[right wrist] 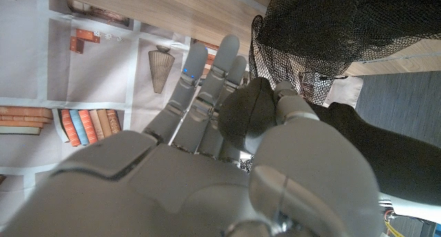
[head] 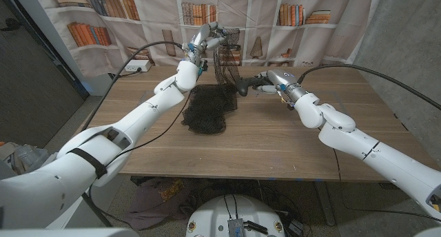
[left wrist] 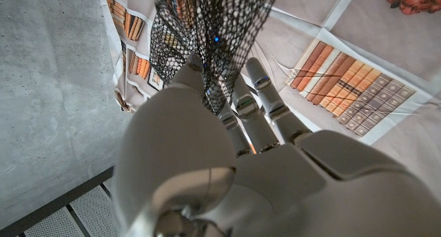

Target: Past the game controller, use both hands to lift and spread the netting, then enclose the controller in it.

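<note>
The black netting (head: 209,109) lies partly heaped on the wooden table (head: 275,140), and one end is pulled up above it. My left hand (head: 204,38) holds that raised end high over the table's far side, the mesh (left wrist: 207,30) bunched between its fingers (left wrist: 251,106). My right hand (head: 271,82) grips the black game controller (head: 243,87) just above the table, right beside the hanging mesh. In the right wrist view the hand (right wrist: 207,140) wraps one dark grip of the controller (right wrist: 247,111), with the netting (right wrist: 331,23) just beyond it.
A white power strip (head: 138,68) with cables lies at the table's back left. A bookshelf-print curtain (head: 303,16) hangs close behind the table. Bare wood extends to the front and right of the netting.
</note>
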